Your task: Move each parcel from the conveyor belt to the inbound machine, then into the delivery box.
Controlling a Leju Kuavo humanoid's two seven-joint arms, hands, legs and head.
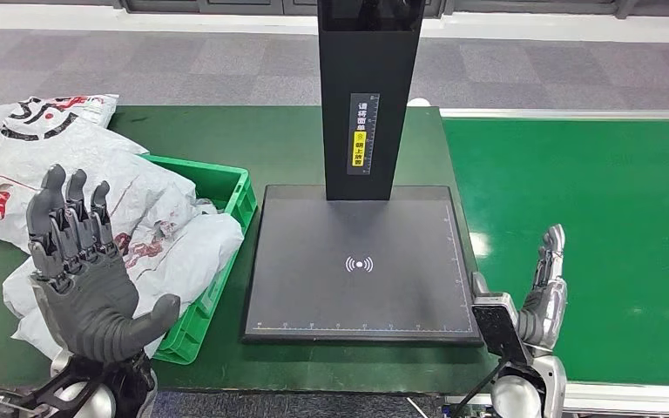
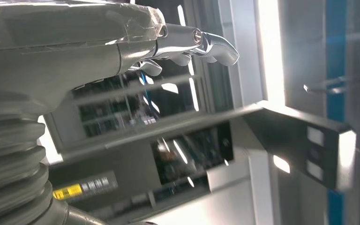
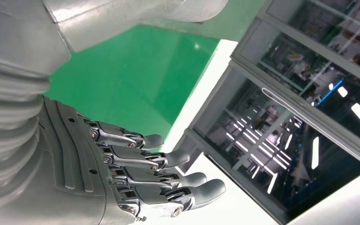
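Observation:
White plastic parcels (image 1: pixel 139 218) with red and black print are heaped in and over the green delivery box (image 1: pixel 218 261) at the left. My left hand (image 1: pixel 83 279) is raised above the near end of that heap, fingers straight and spread, holding nothing. The inbound machine (image 1: pixel 361 261) is a flat black pad with a black post (image 1: pixel 370 96) rising behind it; nothing lies on the pad. My right hand (image 1: pixel 547 287) stands edge-on at the pad's near right corner, over the green conveyor belt (image 1: pixel 592 235), fingers straight and empty. The belt carries no parcel.
The green table (image 1: pixel 279 148) holds the box and the machine. A grey floor (image 1: pixel 183 61) runs beyond the table. The belt's white edge (image 1: pixel 636 396) passes close to my right wrist.

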